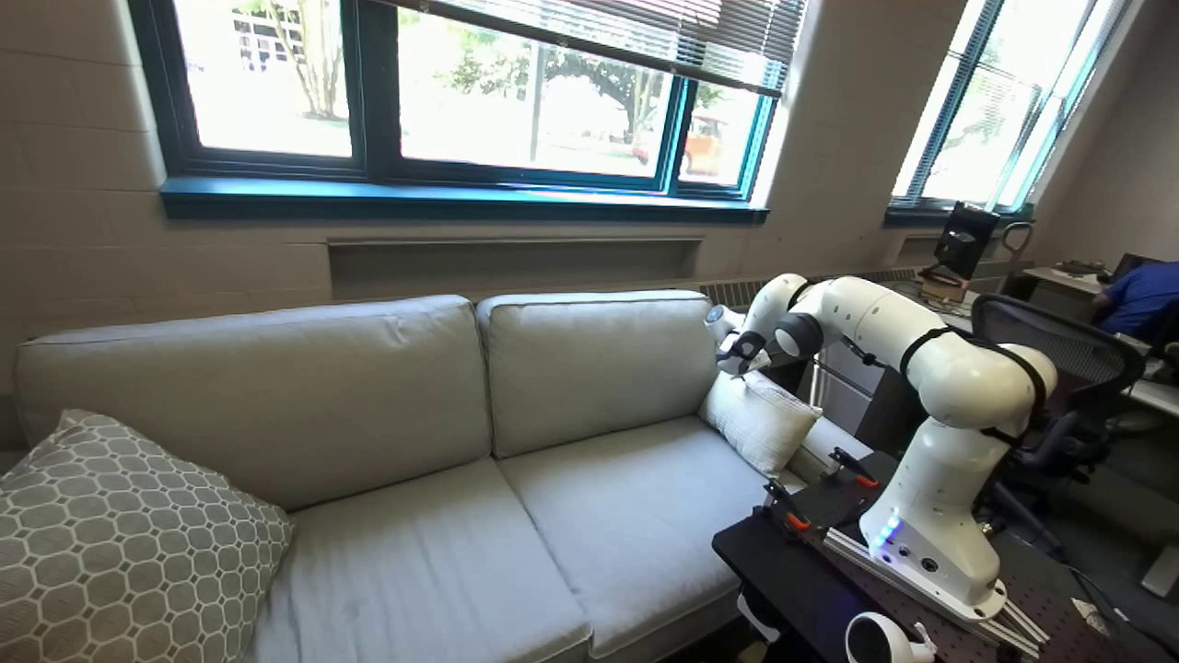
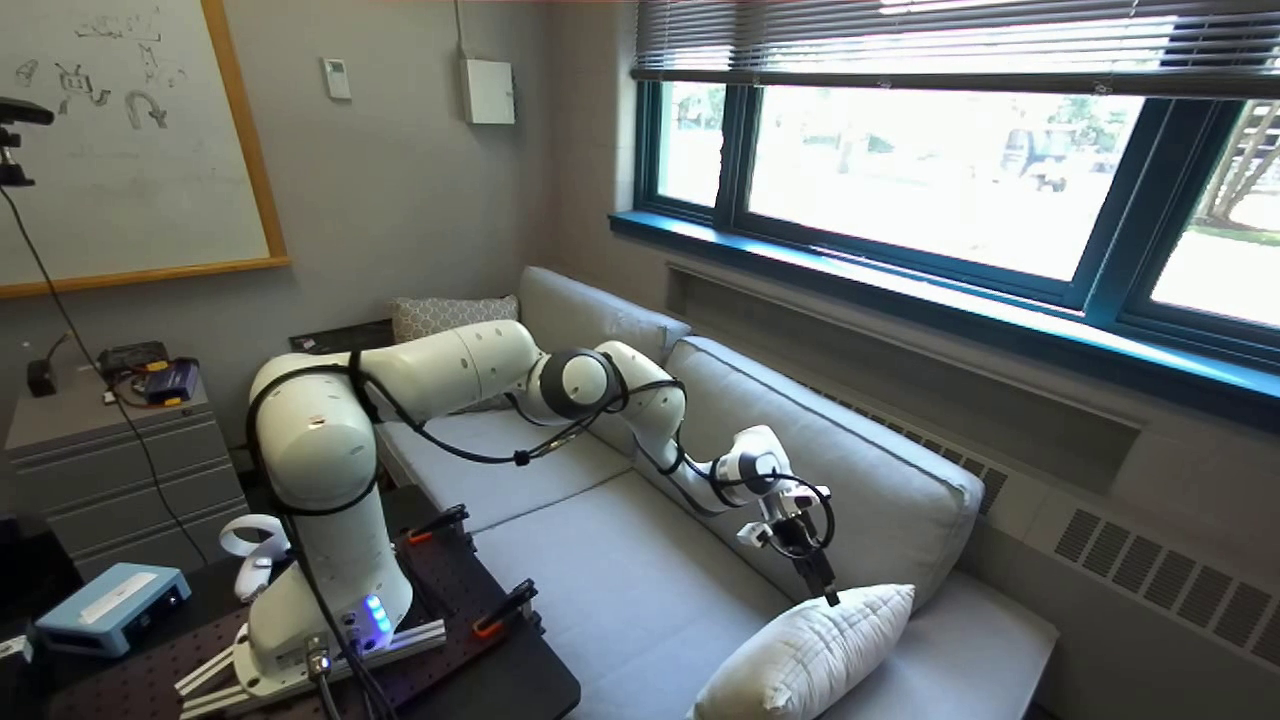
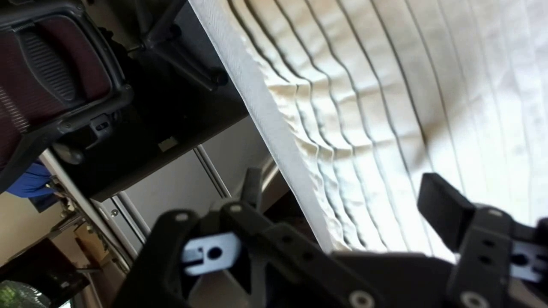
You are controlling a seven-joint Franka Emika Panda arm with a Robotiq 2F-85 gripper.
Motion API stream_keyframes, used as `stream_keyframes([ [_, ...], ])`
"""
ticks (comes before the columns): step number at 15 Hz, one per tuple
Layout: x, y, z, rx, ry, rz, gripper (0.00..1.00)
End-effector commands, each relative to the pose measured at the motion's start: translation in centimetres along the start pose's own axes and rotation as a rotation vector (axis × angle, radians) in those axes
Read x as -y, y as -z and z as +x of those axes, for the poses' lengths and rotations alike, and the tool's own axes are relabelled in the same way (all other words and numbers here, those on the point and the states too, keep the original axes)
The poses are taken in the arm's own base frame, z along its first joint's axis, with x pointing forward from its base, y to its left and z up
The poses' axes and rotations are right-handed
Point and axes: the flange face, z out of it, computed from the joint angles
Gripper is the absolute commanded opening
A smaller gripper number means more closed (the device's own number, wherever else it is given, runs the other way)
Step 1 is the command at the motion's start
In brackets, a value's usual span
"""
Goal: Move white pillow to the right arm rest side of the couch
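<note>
The white pillow (image 1: 763, 425) leans at the end of the couch (image 1: 608, 516), against the right arm rest (image 1: 836, 442). In an exterior view it shows as puffy and tilted (image 2: 810, 655), with the arm rest (image 2: 990, 645) behind it. My gripper (image 2: 826, 592) is at the pillow's upper edge; whether it touches is unclear. In the wrist view the gripper (image 3: 349, 199) is open, its fingers wide apart. One finger lies over the pleated white pillow (image 3: 376, 107), the other beyond its edge. Nothing is clamped between them. The pillow's lower part is cut off there.
A larger lattice-patterned pillow (image 1: 138, 543) sits at the far end of the couch. Back cushions (image 1: 603, 368) rise behind the gripper. The robot's black table (image 1: 774, 562), with clamps (image 1: 787, 506), stands beside the seat. An office chair (image 3: 55, 64) and cabinet (image 3: 175, 184) are beyond the arm rest.
</note>
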Motion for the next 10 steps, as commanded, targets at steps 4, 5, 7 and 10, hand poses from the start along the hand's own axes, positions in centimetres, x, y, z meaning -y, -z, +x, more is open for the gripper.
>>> stream_keyframes([
  [4,-0.9,4.9,2.7,0.014,-0.005,0.107,1.00],
  [5,-0.6,6.1,2.9,0.026,0.008,0.141,1.00],
  [7,0.2,9.0,3.4,0.035,0.040,0.231,1.00],
  [10,1.5,13.3,3.6,0.034,0.105,0.381,1.00],
])
